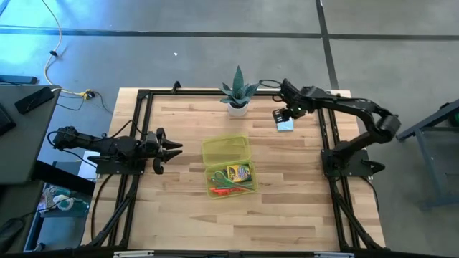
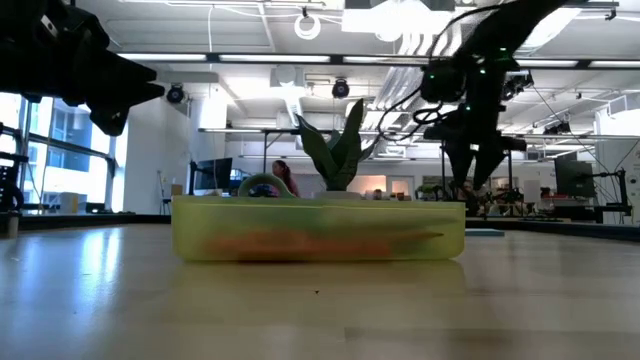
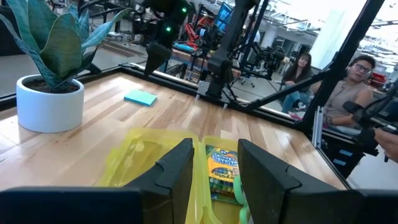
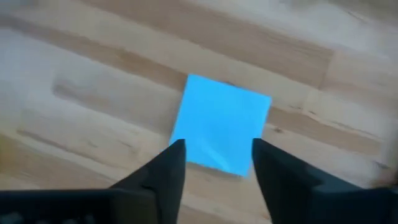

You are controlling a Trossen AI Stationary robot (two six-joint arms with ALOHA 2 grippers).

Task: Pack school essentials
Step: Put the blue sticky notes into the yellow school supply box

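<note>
In the upper right of the high view, the right gripper [image 1: 287, 117] hangs over the light-blue notepad [image 1: 285, 126], which lies flat on the wooden table [image 1: 179, 215] just right of the potted plant [image 1: 238, 92]. The right wrist view looks straight down on the notepad [image 4: 222, 122] with the two dark fingers [image 4: 163, 169] standing apart to either side of its near edge; they are spread and the pad rests on the wood, not gripped. The low view shows that gripper [image 2: 475, 160] pointing downward above the far side of the table, right of the plant [image 2: 335, 150]. At the centre of the high view sits the open yellow-green case [image 1: 228, 166], and in its lower half lie a box of crayons [image 1: 239, 173], green-handled scissors [image 1: 226, 191] and thin orange pencils [image 1: 233, 188]. At the left of the high view, the left gripper [image 1: 171, 149] waits above the table's edge, pointing toward the case, its fingers [image 3: 177, 171] parted with nothing between them. The left wrist view shows the case [image 3: 146, 155], the crayon box [image 3: 222, 168], the white plant pot [image 3: 50, 102] and the notepad [image 3: 140, 98] farther off, with two people seated beyond the table at the upper right of that frame.
</note>
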